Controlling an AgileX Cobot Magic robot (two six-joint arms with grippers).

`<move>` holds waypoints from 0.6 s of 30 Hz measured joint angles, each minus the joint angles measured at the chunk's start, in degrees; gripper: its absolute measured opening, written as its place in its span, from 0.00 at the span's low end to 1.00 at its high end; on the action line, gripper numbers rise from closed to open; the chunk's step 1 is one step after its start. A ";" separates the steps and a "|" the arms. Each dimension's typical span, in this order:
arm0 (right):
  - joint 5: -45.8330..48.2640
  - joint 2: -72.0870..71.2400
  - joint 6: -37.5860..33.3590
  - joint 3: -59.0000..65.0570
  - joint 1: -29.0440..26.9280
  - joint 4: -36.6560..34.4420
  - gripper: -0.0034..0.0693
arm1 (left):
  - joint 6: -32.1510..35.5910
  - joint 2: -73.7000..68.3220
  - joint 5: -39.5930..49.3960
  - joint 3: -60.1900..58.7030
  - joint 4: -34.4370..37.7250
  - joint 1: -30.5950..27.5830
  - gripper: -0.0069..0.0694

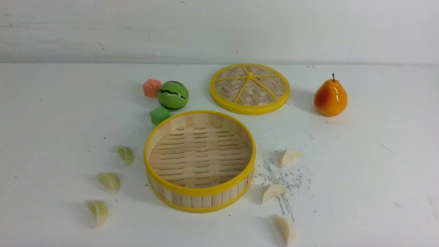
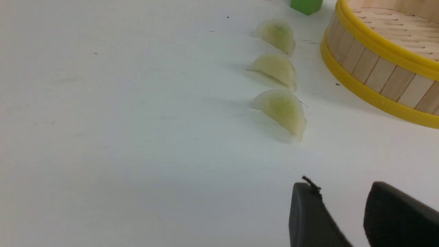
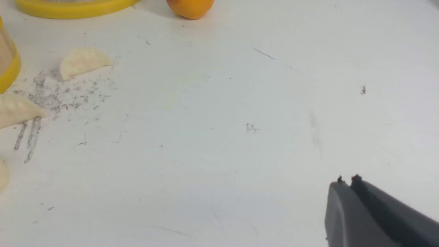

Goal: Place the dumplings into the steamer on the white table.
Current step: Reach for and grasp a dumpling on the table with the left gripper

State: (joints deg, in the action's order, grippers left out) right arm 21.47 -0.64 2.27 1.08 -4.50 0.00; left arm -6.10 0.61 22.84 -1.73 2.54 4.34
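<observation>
- Steamer (image 1: 200, 190) sits mid-worktop (image 1: 360, 171), with its lid (image 1: 249, 88) lying flat at 1 o'clock.
- Three green dumplings (image 1: 109, 181) lie in a row on the worktop at its 8 to 9 o'clock (none touching it).
- Three cream dumplings (image 1: 273, 192) lie at its 3 to 5 o'clock.
- Left tool (image 2: 339, 187) is parted, holding nothing, near the green row.
- Right tool (image 3: 348, 179) is pressed closed and empty, well apart from the cream ones.

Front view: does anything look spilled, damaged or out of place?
Only a patch of grey scuff marks on the white table, beside the steamer among the cream dumplings. Nothing looks spilled or tipped.
</observation>
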 joint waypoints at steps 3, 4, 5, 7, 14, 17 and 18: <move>0.00 0.00 0.00 0.00 0.00 0.00 0.09 | 0.00 0.00 0.00 0.00 0.00 0.00 0.40; 0.00 0.00 0.00 0.00 0.00 0.00 0.09 | 0.00 0.00 0.00 0.00 0.00 0.00 0.40; 0.00 0.00 0.00 0.00 0.00 0.00 0.09 | 0.00 0.00 0.00 0.00 0.00 0.00 0.40; 0.00 0.00 0.00 0.00 0.00 0.00 0.09 | 0.00 0.00 0.00 0.00 0.00 0.00 0.40; 0.00 0.00 0.00 0.00 0.00 0.00 0.10 | 0.00 0.00 0.00 0.00 0.00 0.00 0.40; 0.00 0.00 0.00 0.00 0.00 0.00 0.11 | 0.00 0.00 0.00 0.00 0.00 0.00 0.40; 0.00 0.00 0.00 0.00 0.00 0.00 0.11 | 0.00 0.00 0.00 0.00 0.00 0.00 0.40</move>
State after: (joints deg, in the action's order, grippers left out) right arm 21.47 -0.64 2.27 1.08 -4.50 0.00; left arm -6.10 0.61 22.84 -1.73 2.54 4.34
